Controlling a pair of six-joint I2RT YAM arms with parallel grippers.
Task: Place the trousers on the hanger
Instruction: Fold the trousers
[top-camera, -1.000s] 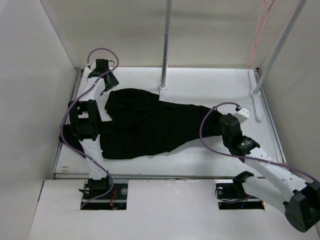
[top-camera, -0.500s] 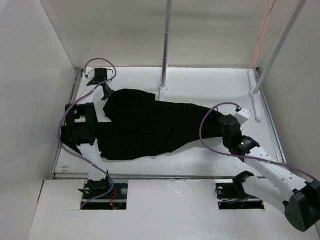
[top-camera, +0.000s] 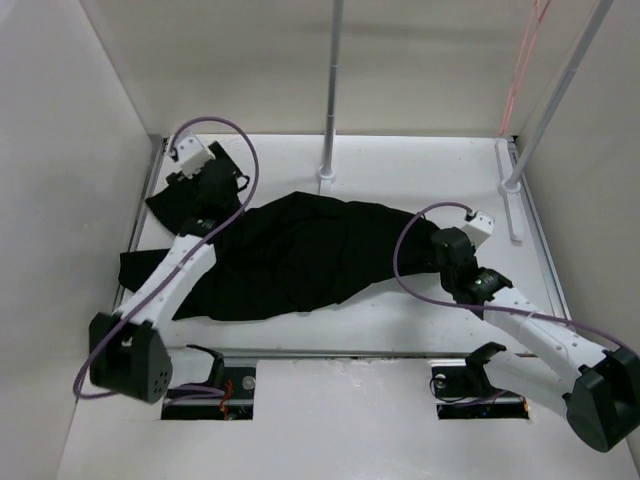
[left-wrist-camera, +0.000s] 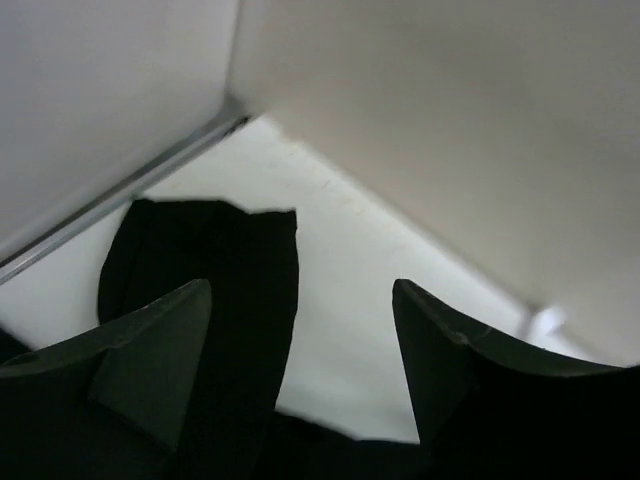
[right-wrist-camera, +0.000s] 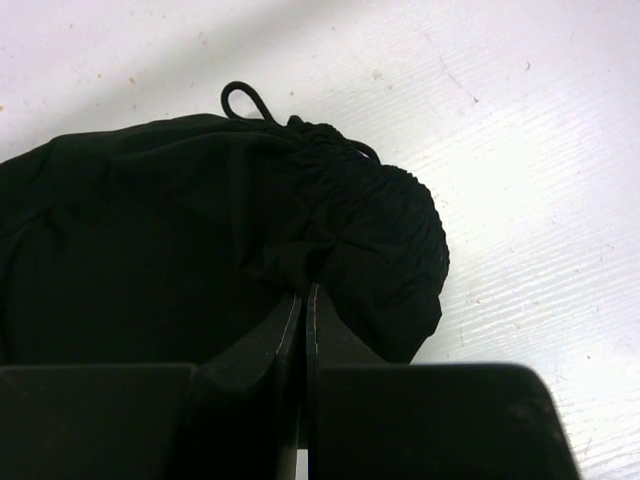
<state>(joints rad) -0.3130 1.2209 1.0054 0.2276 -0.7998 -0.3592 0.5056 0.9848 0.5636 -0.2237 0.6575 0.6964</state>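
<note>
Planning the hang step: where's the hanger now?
Top view, far right corner: the hanger shows as thin pink lines just left of the slanted right pole, well clear of the trousers spread mid-table.

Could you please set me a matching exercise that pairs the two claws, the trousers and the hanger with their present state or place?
Things:
1. left claw
2. right claw
3. trousers
4. hanger

States or places:
A. up in the far right corner
B. open
C. lying spread out
D. shut, pinching cloth

Pairs: 1-B; 2-D; 3-C; 4-A
</note>
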